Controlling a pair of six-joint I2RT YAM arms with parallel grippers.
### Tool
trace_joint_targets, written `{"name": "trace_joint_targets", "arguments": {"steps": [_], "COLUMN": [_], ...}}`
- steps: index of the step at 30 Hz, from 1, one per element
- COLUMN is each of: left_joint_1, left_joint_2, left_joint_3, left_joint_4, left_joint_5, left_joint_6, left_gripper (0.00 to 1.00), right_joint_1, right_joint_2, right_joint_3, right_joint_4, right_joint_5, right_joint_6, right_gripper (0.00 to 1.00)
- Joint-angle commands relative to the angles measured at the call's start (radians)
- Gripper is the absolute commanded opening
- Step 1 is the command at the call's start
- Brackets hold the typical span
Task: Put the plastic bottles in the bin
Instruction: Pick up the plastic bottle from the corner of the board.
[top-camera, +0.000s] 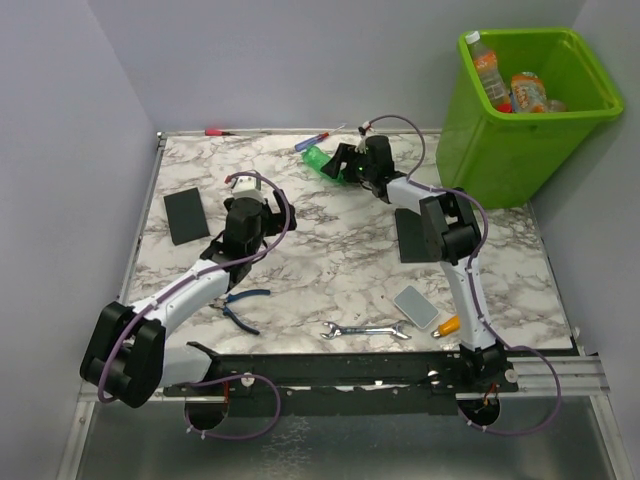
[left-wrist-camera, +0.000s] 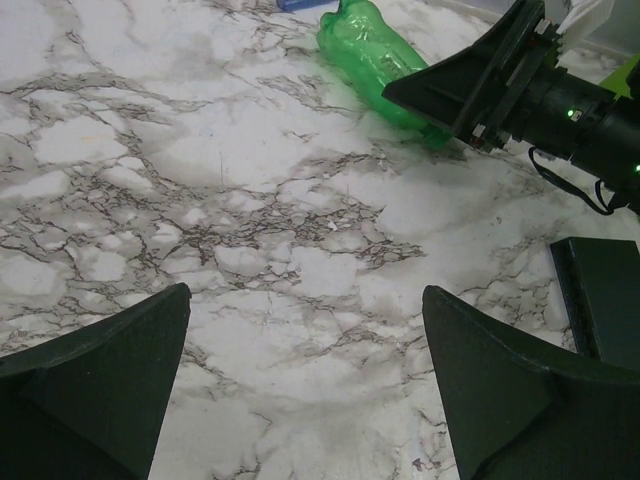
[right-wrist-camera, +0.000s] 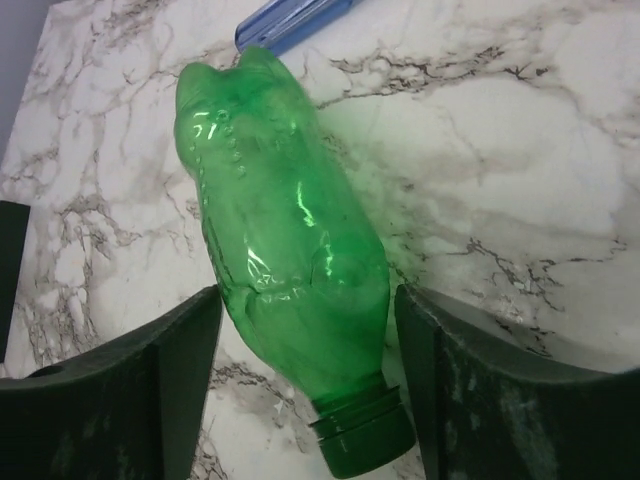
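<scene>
Your right jaws (right-wrist-camera: 308, 300) straddle the green bottle (right-wrist-camera: 290, 250) at the far middle of the marble worktop (top-camera: 330, 270), one finger (right-wrist-camera: 150, 380) on each side of its lower body, just above the neck. The bottle lies on its side on the worktop, its green cap (right-wrist-camera: 365, 450) pointing back toward your wrist and its base toward a blue tool handle (right-wrist-camera: 295, 20) just beyond it. The left finger sits right at the bottle's wall; the right finger (right-wrist-camera: 480, 400) is very close, and you cannot tell from the wrist view whether the jaws press the plastic or merely bracket it.

Your left jaws (left-wrist-camera: 305, 295) stand spread wide and hold nothing, hanging over bare marble. The bottle is well ahead of them and to the right, with a flat black slab (left-wrist-camera: 600, 290) at the right edge of their view.

The lime-green bin (top-camera: 500, 150) stands at the far right corner of the worktop, well apart from the green bottle, with an orange-labelled bottle (top-camera: 528, 92) and a clear bottle (top-camera: 485, 65) already inside it.
</scene>
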Motion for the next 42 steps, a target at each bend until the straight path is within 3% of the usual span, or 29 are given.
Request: {"name": "trace_joint_targets", "arguments": {"steps": [1, 6, 10, 12, 17, 21, 23, 26, 33, 36, 42], "left_joint_1": [-0.001, -0.001, -0.001, -0.001, 0.0, -0.001, -0.007, -0.054, -0.217, -0.284, -0.467], "left_joint_2": [-0.048, -0.088, -0.128, -0.151, -0.218, -0.276, -0.309, -0.363, -0.538, -0.506, -0.35], "left_joint_3": [-0.012, -0.028, -0.046, -0.049, -0.049, -0.027, -0.013, -0.014, -0.119, -0.057, 0.053], "left_joint_4": [0.003, -0.01, -0.024, -0.031, -0.034, -0.019, -0.001, 0.025, 0.015, -0.11, -0.238], "left_joint_5": [0.015, 0.027, 0.027, 0.025, 0.01, 0.039, 0.087, 0.171, 0.538, 0.515, 0.402], "left_joint_6": [-0.017, -0.025, -0.034, -0.041, -0.023, 0.084, 0.186, 0.382, 1.238, 1.399, 1.602], "left_gripper": [0.98, 0.98, 0.98, 0.99, 0.99, 0.99, 0.99, 0.99, 0.99, 0.99, 0.99], "right_joint_1": [0.015, 0.047, 0.06, 0.061, 0.066, 0.07, 0.07, 0.07, 0.07, 0.074, 0.097], "right_joint_2": [-0.061, -0.094, -0.136, -0.19, -0.45, -0.681, -0.781, -0.951, -1.241, -1.285, -1.341], "right_joint_3": [-0.068, -0.124, -0.2, -0.271, -0.538, -0.695, -0.71, -0.707, -0.659, -0.631, -0.656], "right_joint_4": [0.017, 0.013, 0.042, 0.093, 0.19, 0.056, -0.119, -0.431, -0.962, -1.093, -1.131], "right_joint_5": [-0.009, -0.019, 0.022, 0.033, -0.02, -0.131, -0.215, -0.241, -0.149, -0.159, -0.22], "right_joint_6": [-0.027, -0.051, -0.048, -0.043, -0.015, 0.032, 0.043, 0.017, -0.098, -0.165, -0.198], "right_gripper": [0.68, 0.66, 0.4, 0.34, 0.2, 0.1, 0.02, 0.0, 0.0, 0.0, 0.0]}}
